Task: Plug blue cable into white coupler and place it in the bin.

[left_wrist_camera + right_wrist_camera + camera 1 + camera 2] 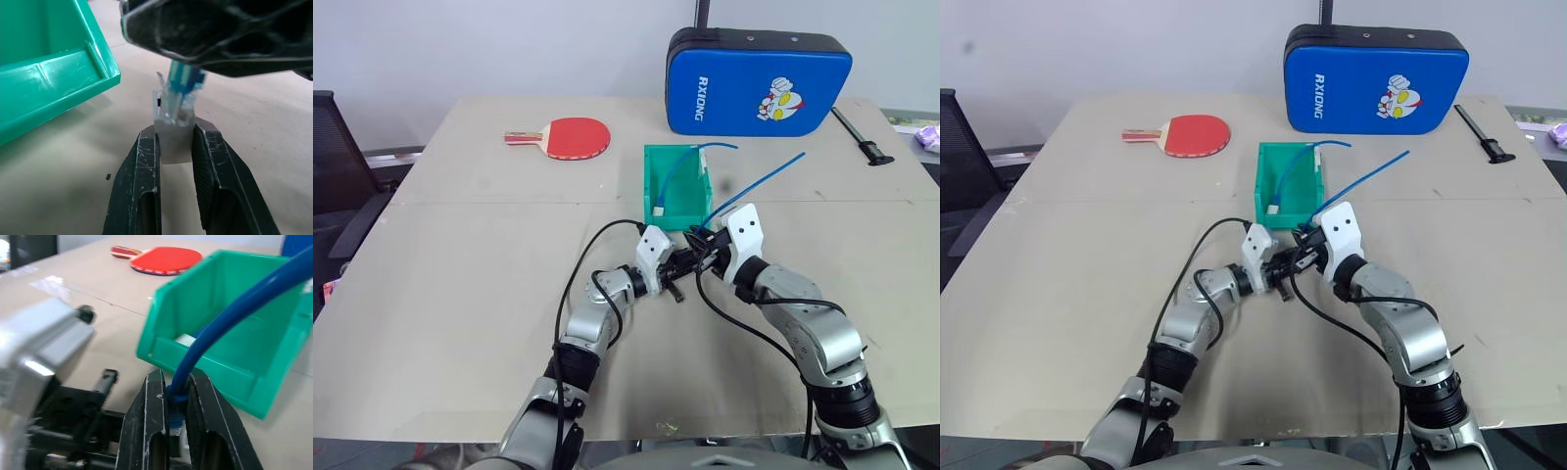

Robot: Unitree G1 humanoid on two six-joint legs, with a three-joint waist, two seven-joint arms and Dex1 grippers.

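The two tools are meeting nose to nose over the tabletop [460,323], just in front of the bin [658,186]. The left tool [175,147] is clamping the white coupler [173,142] between its fingers, socket facing away from the wrist and toward the other arm. The right tool [177,404] is pinching the blue cable [234,313] just behind its clear plug [177,105], and that plug is sitting at the mouth of the socket (whether it is fully home I cannot tell). Plug and socket are looking lined up along one axis, running straight between the two tools. From the grip, the cable's long run is trailing up and back over the bin toward the robot's right. A second blue cable [674,174] is already lying in the bin. My read: a short push along that shared line should seat it.
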